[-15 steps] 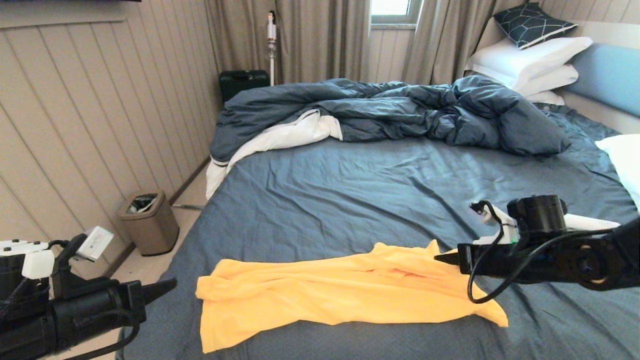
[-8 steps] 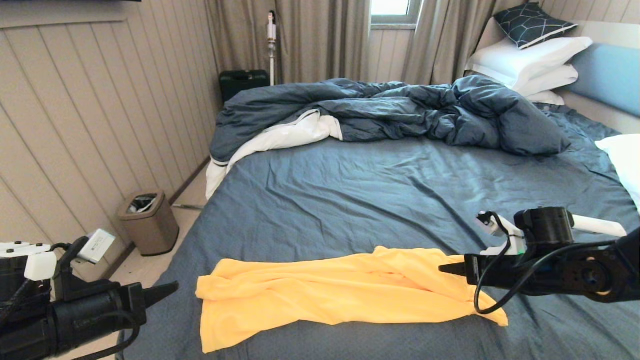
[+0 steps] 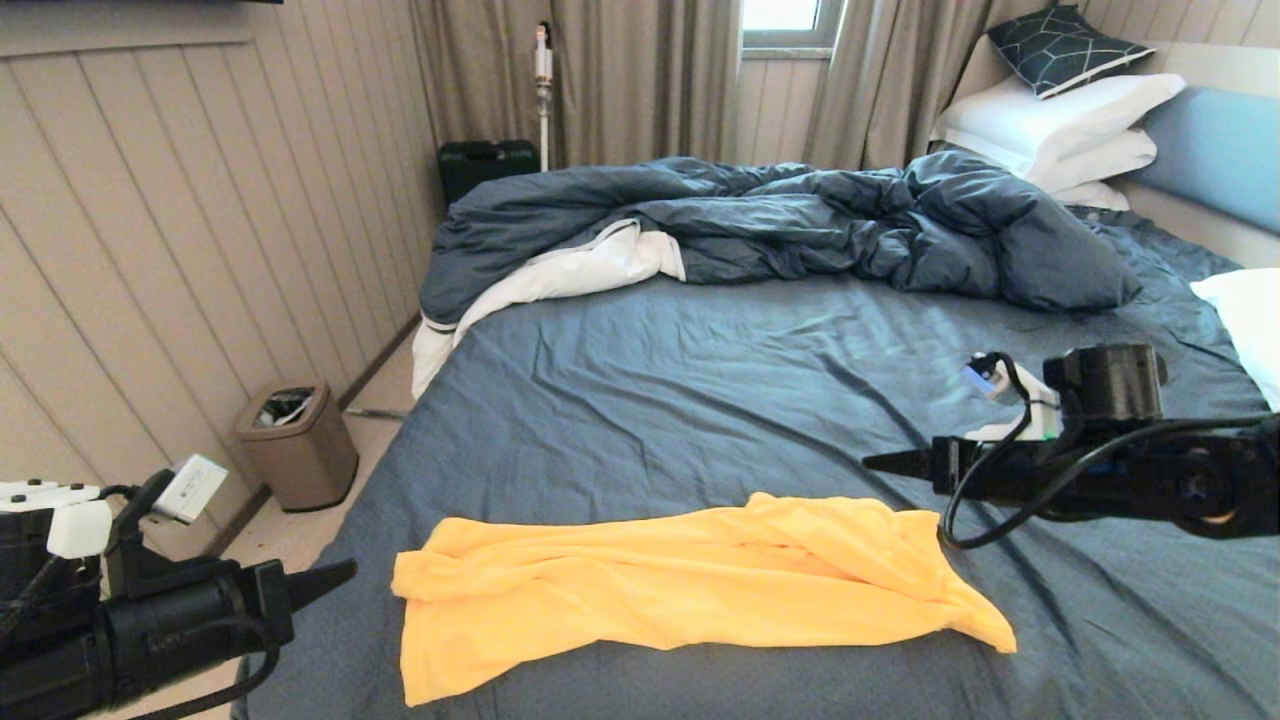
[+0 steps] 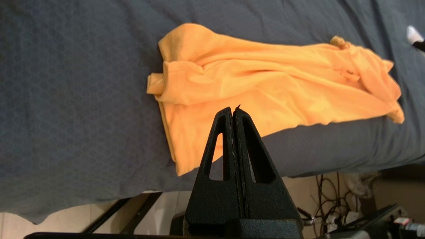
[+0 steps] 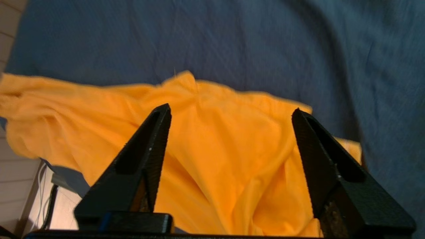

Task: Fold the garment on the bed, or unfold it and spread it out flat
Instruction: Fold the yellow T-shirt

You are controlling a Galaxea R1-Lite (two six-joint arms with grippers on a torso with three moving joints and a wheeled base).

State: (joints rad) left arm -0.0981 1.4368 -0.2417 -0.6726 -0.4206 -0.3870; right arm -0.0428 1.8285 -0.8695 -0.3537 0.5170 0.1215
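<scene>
The garment [image 3: 690, 590], a bright yellow T-shirt, lies bunched in a long rumpled strip across the near part of the bed [image 3: 720, 400], one corner hanging toward the near edge. My right gripper [image 3: 875, 463] hovers open above the shirt's right end, clear of the cloth. In the right wrist view the shirt [image 5: 212, 156] lies below the right gripper [image 5: 231, 111], nothing between its widely spread fingers. My left gripper [image 3: 345, 572] waits off the bed's near left corner, shut and empty. The left wrist view has the left gripper [image 4: 233, 109] pressed together, with the shirt [image 4: 265, 89] beyond it.
A rumpled dark blue duvet [image 3: 780, 225] with white underside fills the far half of the bed. White pillows [image 3: 1060, 125] stack at the far right by the light blue headboard [image 3: 1215, 150]. A small bin [image 3: 295, 440] stands on the floor to the left.
My right gripper has let go of the shirt's right end, opened, and lifted up and away. The raised cloth peak has dropped flat. The left arm has stayed put.
</scene>
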